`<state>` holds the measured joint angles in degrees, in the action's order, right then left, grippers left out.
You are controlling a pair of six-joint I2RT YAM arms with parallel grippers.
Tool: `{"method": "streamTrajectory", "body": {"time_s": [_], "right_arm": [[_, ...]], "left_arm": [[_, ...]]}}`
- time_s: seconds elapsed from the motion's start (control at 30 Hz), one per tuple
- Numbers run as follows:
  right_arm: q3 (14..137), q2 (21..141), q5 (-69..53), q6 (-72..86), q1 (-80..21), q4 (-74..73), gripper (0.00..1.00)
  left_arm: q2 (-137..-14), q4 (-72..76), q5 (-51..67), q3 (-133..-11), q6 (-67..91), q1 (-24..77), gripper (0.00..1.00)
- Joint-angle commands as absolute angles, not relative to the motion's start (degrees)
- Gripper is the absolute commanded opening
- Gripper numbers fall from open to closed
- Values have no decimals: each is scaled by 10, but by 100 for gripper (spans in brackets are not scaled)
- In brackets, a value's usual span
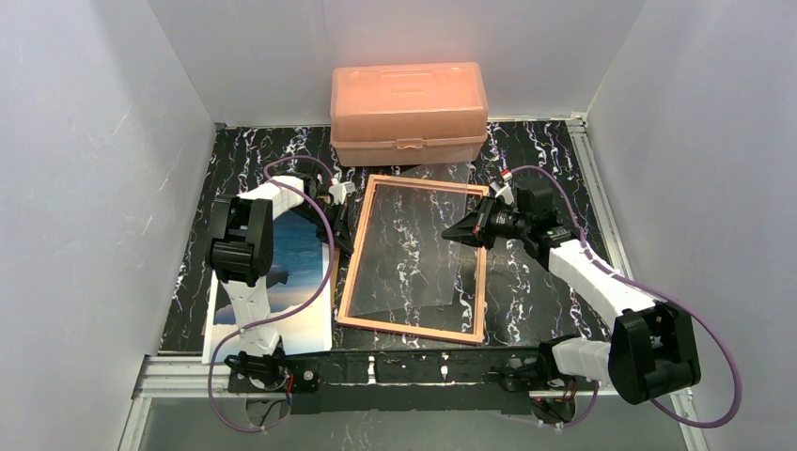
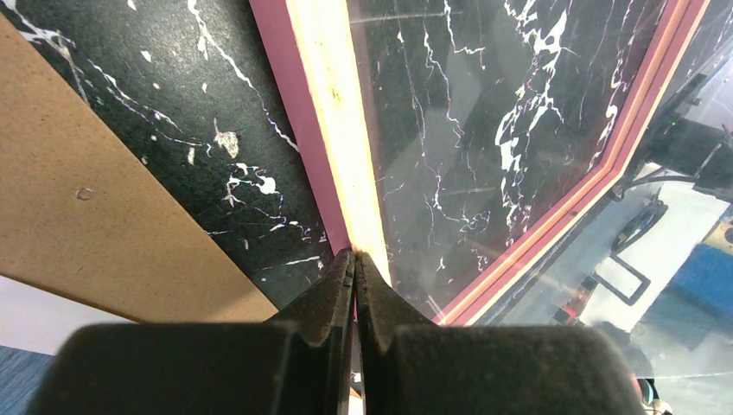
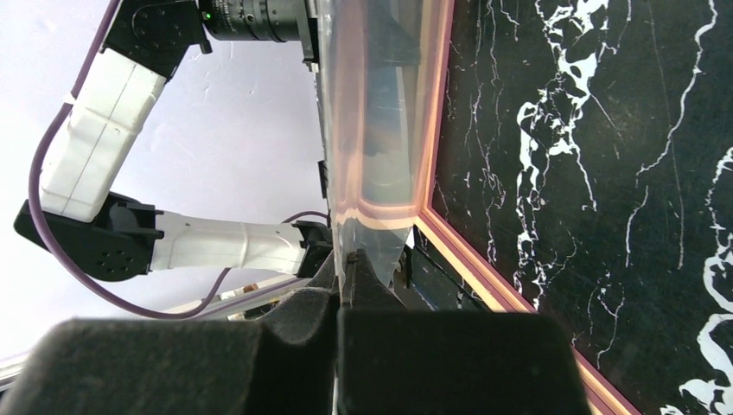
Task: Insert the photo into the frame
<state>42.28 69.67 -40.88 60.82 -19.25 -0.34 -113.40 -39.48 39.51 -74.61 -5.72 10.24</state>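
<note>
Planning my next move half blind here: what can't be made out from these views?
Top view: the left arm covers much of the photo.
Left wrist: the left tool hides the part of the frame's rim behind it; the backing board runs off the picture's edge.
Right wrist: the right tool hides its hold on the clear pane, whose far end is cropped.

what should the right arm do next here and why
Probably lower the right gripper slightly to seat the clear pane flat inside the frame: it pinches the pane's edge tilted up, the left gripper pins the frame's rim, and the photo lies outside.
</note>
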Motion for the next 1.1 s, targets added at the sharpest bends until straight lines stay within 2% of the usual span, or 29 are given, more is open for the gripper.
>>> {"method": "streamTrajectory", "body": {"time_s": [0.0,0.4,1.07], "right_arm": [[444,683,-417,588,-196,-19,1],[483,718,-423,483,-205,-93,1],[504,754,-405,437,-218,-114,1]], "left_arm": [[-1124,-406,387,-734,-64,110,0],[-1126,-406,389,-739,-60,109,0],[-1121,-410,388,-738,-65,110,0]]}}
